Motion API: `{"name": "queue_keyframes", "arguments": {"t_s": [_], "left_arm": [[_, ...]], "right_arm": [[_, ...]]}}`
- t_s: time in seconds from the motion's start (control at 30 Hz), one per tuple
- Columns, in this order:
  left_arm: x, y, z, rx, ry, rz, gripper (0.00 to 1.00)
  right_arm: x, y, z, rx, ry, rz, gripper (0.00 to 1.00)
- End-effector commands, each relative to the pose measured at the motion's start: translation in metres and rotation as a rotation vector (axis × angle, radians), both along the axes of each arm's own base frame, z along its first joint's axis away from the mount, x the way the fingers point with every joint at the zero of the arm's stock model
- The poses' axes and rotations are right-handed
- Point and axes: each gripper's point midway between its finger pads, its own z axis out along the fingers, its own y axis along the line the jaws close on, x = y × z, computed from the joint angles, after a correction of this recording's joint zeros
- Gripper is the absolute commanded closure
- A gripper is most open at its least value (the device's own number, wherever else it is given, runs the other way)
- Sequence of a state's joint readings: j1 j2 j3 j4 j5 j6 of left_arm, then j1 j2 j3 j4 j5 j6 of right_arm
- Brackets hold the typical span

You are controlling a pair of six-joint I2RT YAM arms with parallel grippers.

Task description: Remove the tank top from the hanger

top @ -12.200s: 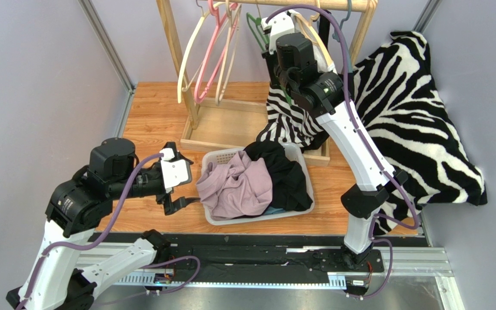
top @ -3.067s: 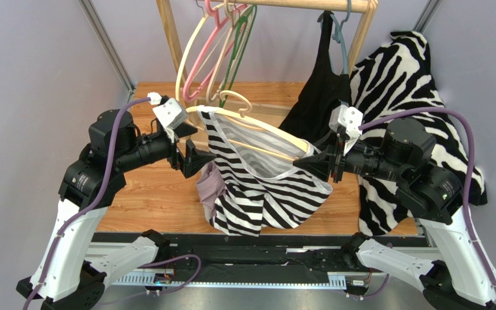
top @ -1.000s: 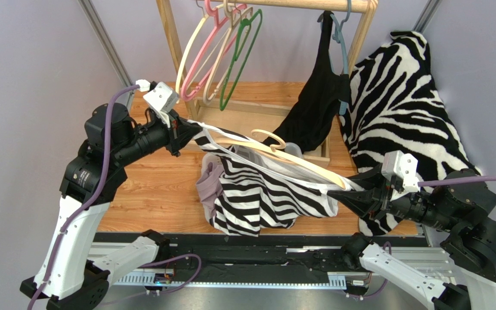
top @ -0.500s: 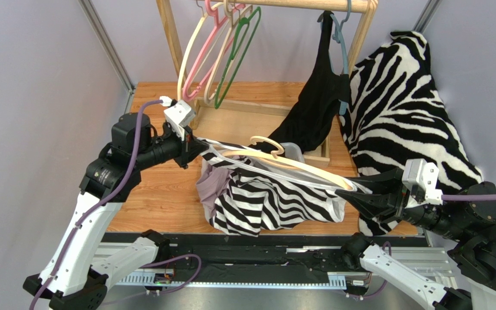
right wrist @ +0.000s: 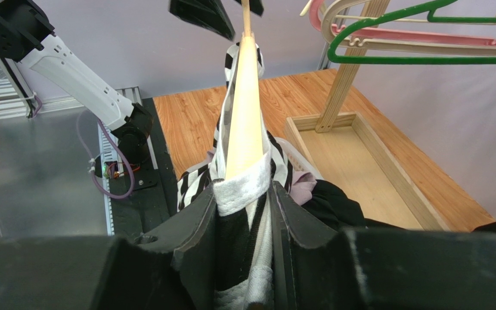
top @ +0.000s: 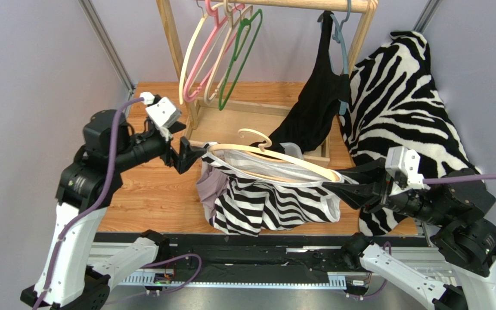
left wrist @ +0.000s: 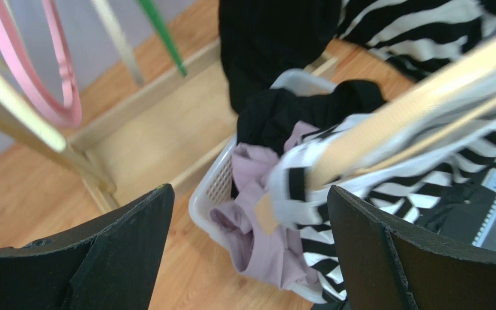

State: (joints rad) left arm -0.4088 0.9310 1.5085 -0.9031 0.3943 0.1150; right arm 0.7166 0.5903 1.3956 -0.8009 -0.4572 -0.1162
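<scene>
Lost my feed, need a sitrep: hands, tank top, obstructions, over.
Left hand open, empty. Right hand clamped on hanger end. Tank top on hanger, hanging over laundry basket. No obstruction seen.

Appeared to be a robotics laboratory test cell, staged as a laundry corner. Enclosed at 9 and 3 o'clock by bare grey panels [top: 30, 77] on metal posts [top: 105, 44]. Floored with a wooden tabletop [top: 147, 194], edged at 6 o'clock by a black mounting rail [top: 263, 257] and sheet metal [top: 283, 296], with two white robot arms [top: 69, 226] bolted there. Furnished at 12 o'clock with a wooden garment rack [top: 168, 39] of hangers [right wrist: 425, 60]; at centre, a laundry basket [left wrist: 208, 190].
</scene>
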Motion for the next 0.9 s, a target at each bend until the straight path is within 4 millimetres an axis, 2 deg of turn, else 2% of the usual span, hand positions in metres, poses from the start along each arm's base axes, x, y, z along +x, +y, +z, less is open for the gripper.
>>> {"name": "queue_keyframes", "arguments": {"t_s": [0.0,0.07,0.1,0.2,0.47,0.73,0.83,0.87], "left_arm": [[-0.061,-0.019,0.047,-0.061,-0.14,-0.301,0.03],[-0.076,-0.025,0.049,-0.064,-0.132,-0.397,0.03],[-0.092,-0.032,0.051,-0.088,-0.124,-0.498,0.03],[-0.109,-0.041,0.048,-0.115,-0.093,-0.627,0.02],[-0.094,-0.047,0.017,-0.039,-0.114,-0.702,0.01],[-0.087,-0.045,0.017,0.011,-0.169,-0.697,0.02],[-0.091,-0.046,0.014,0.002,-0.154,-0.724,0.08],[-0.092,-0.047,0.01,0.003,-0.145,-0.733,0.15]], "right_arm": [[0.008,0.013,0.015,0.05,-0.03,0.026,1.0],[0.008,0.016,0.013,0.051,-0.024,0.035,1.0],[0.01,0.018,0.011,0.049,-0.016,0.039,1.0],[0.01,0.021,0.01,0.052,-0.007,0.052,1.0],[0.0,0.032,0.014,0.049,0.021,0.145,1.0],[-0.007,0.037,0.01,0.034,0.044,0.2,1.0],[-0.007,0.037,0.014,0.04,0.037,0.205,1.0],[-0.008,0.037,0.015,0.043,0.033,0.205,1.0]]}}
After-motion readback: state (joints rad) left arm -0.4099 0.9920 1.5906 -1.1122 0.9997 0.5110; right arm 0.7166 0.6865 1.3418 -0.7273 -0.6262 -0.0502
